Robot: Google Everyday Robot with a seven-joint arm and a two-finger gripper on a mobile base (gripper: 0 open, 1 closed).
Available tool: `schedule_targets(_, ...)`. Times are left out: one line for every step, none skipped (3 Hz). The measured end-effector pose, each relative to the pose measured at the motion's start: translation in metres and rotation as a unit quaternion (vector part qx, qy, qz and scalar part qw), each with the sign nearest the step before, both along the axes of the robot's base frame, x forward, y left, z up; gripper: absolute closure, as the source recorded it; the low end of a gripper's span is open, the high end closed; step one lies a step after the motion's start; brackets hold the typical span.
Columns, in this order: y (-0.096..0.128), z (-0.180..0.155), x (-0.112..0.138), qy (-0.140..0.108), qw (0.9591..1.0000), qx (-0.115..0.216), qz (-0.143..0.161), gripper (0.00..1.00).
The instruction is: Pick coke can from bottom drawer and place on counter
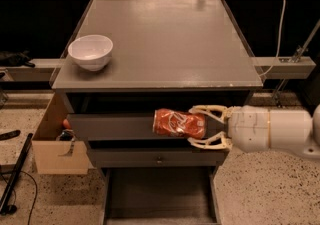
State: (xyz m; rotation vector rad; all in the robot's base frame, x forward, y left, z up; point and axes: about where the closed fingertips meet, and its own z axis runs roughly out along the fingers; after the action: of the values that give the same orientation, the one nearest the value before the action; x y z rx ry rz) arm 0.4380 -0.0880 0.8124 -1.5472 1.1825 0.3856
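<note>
The coke can (pixel 179 123), red with white marks and a dented body, lies sideways in my gripper (pixel 196 126), which is shut on it. The gripper reaches in from the right and holds the can in front of the upper drawer fronts, below the counter's front edge. The bottom drawer (pixel 159 200) is pulled open beneath, its dark floor showing with nothing on it. The counter (pixel 165 39) is a broad grey top above the can.
A white bowl (pixel 91 52) stands on the counter's front left corner. A cardboard box (pixel 54 144) with small items sits on the floor left of the cabinet. A white cable (pixel 280 24) hangs at the right by a ledge. A dark pole (pixel 15 179) leans at lower left.
</note>
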Motion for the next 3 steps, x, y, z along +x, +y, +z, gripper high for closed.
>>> schedule_targets(0.000, 0.085, 0.013, -0.043, 0.9990, 0.015, 0.003, 1.00)
schedule_targets(0.008, 0.088, 0.027, -0.050, 0.9985, 0.020, -0.007, 1.00)
schedule_targets(0.025, 0.099, 0.058, -0.062, 0.9974, 0.033, -0.016, 1.00)
